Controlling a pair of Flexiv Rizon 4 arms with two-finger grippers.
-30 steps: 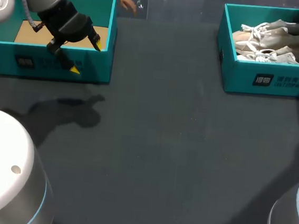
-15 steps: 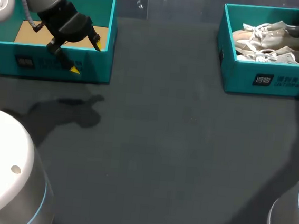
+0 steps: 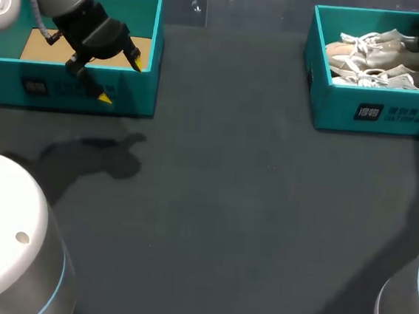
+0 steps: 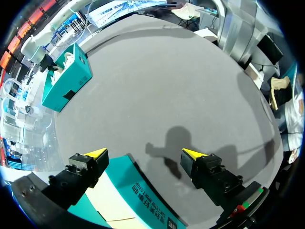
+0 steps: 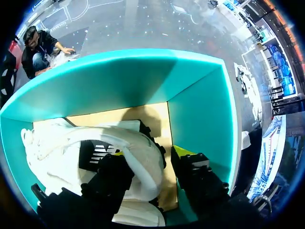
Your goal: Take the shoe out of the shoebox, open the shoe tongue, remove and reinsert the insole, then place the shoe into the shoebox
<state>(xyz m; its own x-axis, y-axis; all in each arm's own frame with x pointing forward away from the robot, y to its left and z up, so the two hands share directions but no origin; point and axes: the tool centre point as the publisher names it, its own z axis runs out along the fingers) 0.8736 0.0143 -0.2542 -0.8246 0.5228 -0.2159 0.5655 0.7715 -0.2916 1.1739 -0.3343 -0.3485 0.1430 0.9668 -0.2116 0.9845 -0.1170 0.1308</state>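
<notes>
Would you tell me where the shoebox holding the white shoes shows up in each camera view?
Head view: the shoebox sits at the far right of the table.
Left wrist view: it is small, far across the table ahead of the left gripper.
Right wrist view: its teal walls surround the right gripper.
Shared landmark: the white shoes inside it.

Shoe (image 5: pixel 136 143) heel partly hidden behind right tool (image 5: pixel 150 155), shoebox (image 3: pixel 333 109) cut off at head view's edge
</notes>
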